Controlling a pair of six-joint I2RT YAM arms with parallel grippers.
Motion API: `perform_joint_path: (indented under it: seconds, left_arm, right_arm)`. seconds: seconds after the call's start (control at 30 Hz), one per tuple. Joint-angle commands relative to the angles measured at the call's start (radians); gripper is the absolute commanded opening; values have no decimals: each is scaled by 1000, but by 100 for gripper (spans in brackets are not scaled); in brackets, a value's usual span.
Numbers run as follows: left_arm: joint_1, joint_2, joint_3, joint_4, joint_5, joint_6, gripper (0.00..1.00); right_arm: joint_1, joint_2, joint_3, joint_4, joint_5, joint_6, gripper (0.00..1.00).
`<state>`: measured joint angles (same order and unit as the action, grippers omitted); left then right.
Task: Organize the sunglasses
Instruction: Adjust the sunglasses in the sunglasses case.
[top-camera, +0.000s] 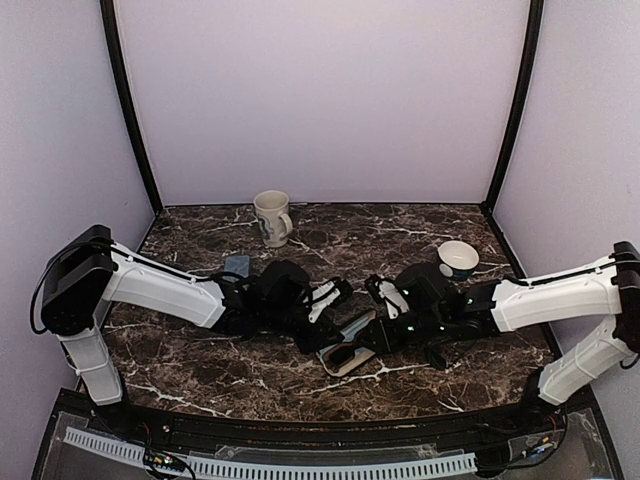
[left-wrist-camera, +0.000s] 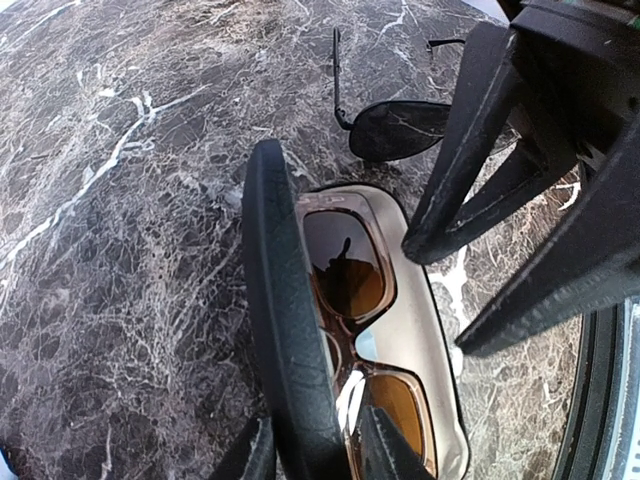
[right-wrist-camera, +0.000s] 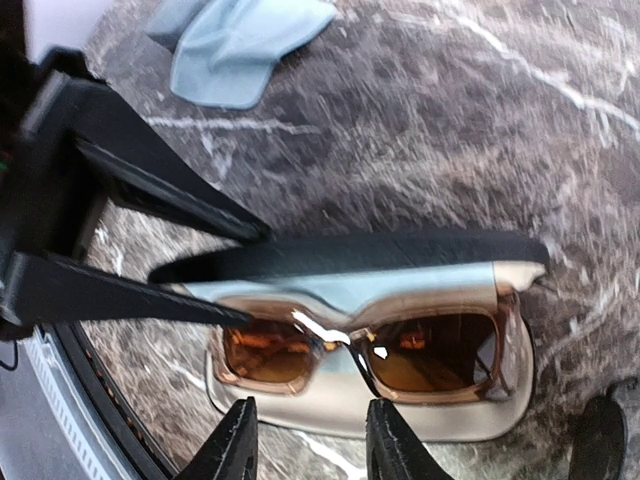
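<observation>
An open black case (left-wrist-camera: 440, 330) with pale lining lies on the marble table; it also shows in the top view (top-camera: 345, 358). A thick, translucent brown-framed pair of sunglasses (left-wrist-camera: 350, 275) with amber lenses lies inside it and shows in the right wrist view (right-wrist-camera: 400, 345). My left gripper (left-wrist-camera: 318, 450) is part open around the raised lid (left-wrist-camera: 280, 300), one finger on each side. My right gripper (right-wrist-camera: 305, 440) is open and empty, just over the case's near rim (right-wrist-camera: 400, 415). A thin wire-framed pair with dark lenses (left-wrist-camera: 395, 128) lies on the table to the right of the case.
A light blue cloth (right-wrist-camera: 240, 45) lies behind the case, also seen in the top view (top-camera: 237, 266). A white mug (top-camera: 272, 217) stands at the back, and a white bowl (top-camera: 458, 258) at back right. The table's front edge (left-wrist-camera: 600, 400) is close by.
</observation>
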<state>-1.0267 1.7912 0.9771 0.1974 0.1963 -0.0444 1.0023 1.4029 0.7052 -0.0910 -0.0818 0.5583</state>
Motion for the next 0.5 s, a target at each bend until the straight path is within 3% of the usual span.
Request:
perform_joint_path:
  seconds: [0.0,0.47]
  left_arm:
    - [-10,-36,-7,-28,0,6,30]
    - [-10,-32,-5,-23,6,9,29]
  right_arm:
    - [25,24,-17,130,63,23,38]
    - [110,127,-18,247,237,-23,32]
